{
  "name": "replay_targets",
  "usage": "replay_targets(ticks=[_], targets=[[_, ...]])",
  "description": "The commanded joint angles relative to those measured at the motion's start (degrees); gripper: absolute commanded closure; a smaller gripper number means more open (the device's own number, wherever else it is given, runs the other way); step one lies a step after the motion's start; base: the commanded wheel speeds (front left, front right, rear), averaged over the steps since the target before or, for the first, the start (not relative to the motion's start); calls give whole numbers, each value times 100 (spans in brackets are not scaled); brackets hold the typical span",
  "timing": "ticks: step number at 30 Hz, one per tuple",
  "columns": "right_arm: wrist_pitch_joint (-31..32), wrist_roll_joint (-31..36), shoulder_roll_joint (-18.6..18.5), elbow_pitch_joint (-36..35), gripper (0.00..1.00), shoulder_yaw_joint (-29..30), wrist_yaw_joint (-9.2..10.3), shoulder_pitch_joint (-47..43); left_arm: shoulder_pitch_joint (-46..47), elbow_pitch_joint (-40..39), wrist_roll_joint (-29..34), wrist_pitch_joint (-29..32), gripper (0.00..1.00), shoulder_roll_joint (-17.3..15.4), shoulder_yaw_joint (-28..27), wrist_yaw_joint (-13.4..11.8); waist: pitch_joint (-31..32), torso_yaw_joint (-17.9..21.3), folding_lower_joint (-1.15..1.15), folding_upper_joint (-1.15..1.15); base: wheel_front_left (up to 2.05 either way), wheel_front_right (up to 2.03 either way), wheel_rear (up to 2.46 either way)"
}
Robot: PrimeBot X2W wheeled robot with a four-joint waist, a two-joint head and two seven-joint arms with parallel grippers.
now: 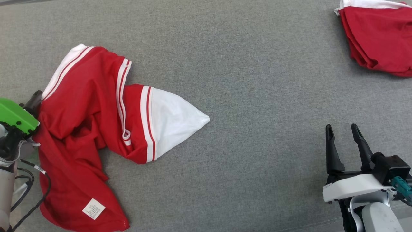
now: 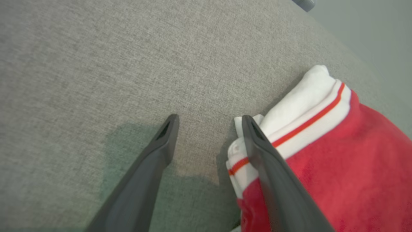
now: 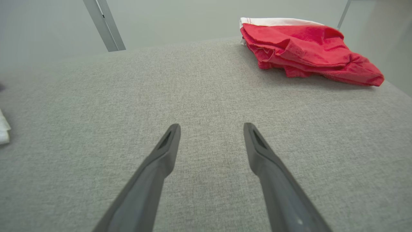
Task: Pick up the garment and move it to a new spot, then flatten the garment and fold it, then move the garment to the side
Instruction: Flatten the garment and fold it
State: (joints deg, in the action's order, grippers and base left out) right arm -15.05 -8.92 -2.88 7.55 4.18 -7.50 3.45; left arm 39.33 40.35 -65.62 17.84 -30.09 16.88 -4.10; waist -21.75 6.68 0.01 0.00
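The garment [image 1: 87, 112], a red shirt with white sleeves and red-striped trim, lies crumpled at the left of the grey cloth surface, its care label up near the front edge. My left gripper [image 2: 208, 120] is open at the garment's left edge. One of its fingers [image 2: 273, 167] rests over the white striped trim of the garment [image 2: 338, 154], the other over bare cloth. In the head view a dark finger [image 1: 34, 98] shows beside the red fabric. My right gripper [image 1: 341, 127] stands open and empty at the lower right, far from the garment.
A second red-and-white garment [image 1: 379, 35] lies bunched at the far right corner, ahead of my right gripper [image 3: 211, 127] in the right wrist view. The grey surface [image 1: 257, 80] stretches between both garments. Cables [image 1: 32, 183] hang by my left arm.
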Motion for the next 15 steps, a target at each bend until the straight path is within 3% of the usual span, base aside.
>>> replay_targets(ticks=[1,15], targets=[[-16,28,-3,-8,0,9,2,-25,101,132,-121,-9,0,14,-65,89,28,-14,-1,0,0,0,0],[-16,60,-6,57,0,-93,2,43,319,707,-539,280,0,570,-76,746,220,-125,-1,0,0,0,0]])
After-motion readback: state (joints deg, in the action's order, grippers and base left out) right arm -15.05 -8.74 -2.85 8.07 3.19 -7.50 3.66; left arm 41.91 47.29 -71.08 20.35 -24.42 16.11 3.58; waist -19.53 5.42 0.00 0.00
